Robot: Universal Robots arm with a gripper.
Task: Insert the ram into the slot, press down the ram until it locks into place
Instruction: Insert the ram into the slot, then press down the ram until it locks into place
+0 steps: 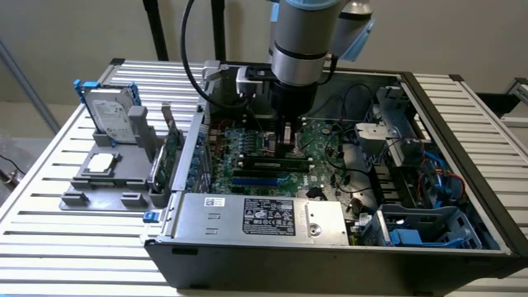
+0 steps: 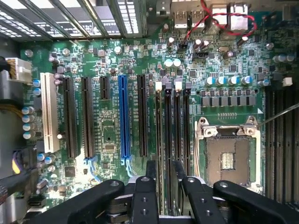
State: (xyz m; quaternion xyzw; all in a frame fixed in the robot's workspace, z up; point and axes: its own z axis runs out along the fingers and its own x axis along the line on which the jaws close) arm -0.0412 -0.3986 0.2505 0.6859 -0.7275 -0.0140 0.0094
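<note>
**Position of the work.** The ram (image 1: 271, 164) lies lengthwise along the slot (image 2: 168, 126) on the motherboard (image 2: 107, 60). This is inside the open computer case (image 1: 330, 260), which sits on the slatted table (image 1: 49, 185). In the exterior view the ram stands on edge, level along its length, directly beneath the gripper (image 1: 287, 143). Whether it is fully seated cannot be determined, because the end clips (image 2: 159, 85) are too small to read as latched or free.

**Gripper condition.** In the wrist view the fingers (image 2: 151, 170) stand apart, straddling the bank of memory slots, with nothing clamped between them. The gripper hangs over the ram near its middle, slightly toward the exterior view's right.

**Assessment.** The step in hand appears to be the press-down.
- Force should go straight down onto the ram's top edge and not sideways, since a thin board on edge is likely to tip or flex.
- Pressing at one point near the middle risks one end seating first. Both ends should drop evenly until both clips close.
- Contact should avoid the neighbouring slots and the CPU socket (image 2: 229, 158) just beside the bank, whose open contacts look fragile.
</note>
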